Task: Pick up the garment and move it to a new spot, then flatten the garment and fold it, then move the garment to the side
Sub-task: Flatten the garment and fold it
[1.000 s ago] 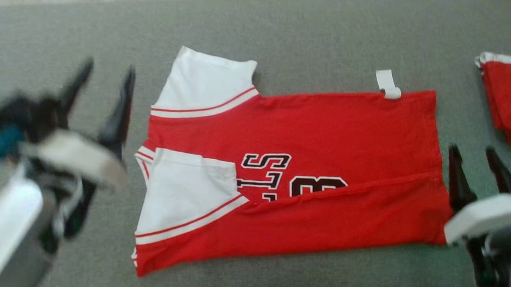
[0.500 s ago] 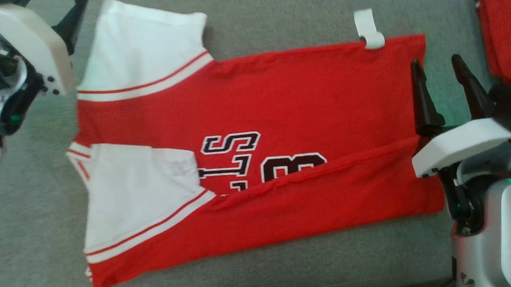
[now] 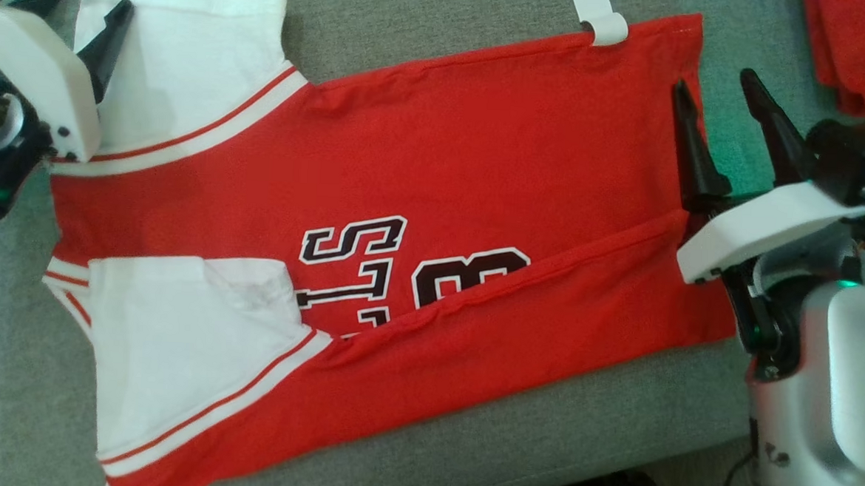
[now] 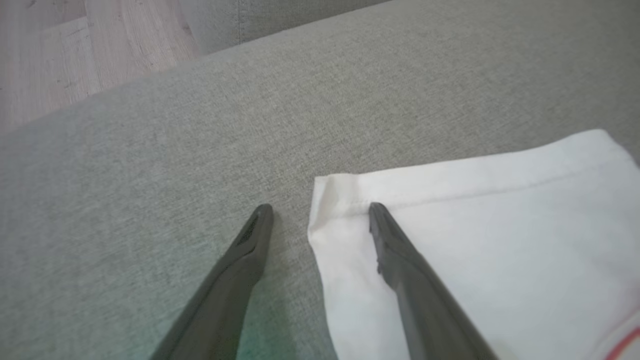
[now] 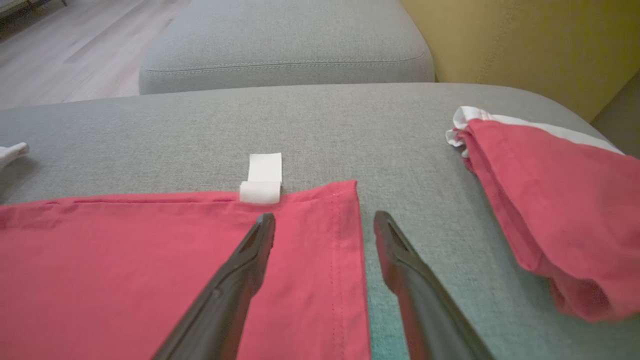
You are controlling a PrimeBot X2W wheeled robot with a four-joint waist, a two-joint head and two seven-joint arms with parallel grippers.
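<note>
While the head view showed the black lettering (image 3: pixel 372 269), the left wrist view showed the left hand (image 4: pixel 320 206) wide open and empty, straddling the white sleeve (image 4: pixel 475 225) at its stitched corner. The smooth red garment (image 3: pixel 437 162) lay spread on the woven grey sofa (image 3: pixel 467 437). The right hand (image 5: pixel 324 215), equally agape and empty, straddled its hem (image 5: pixel 350 250).
</note>
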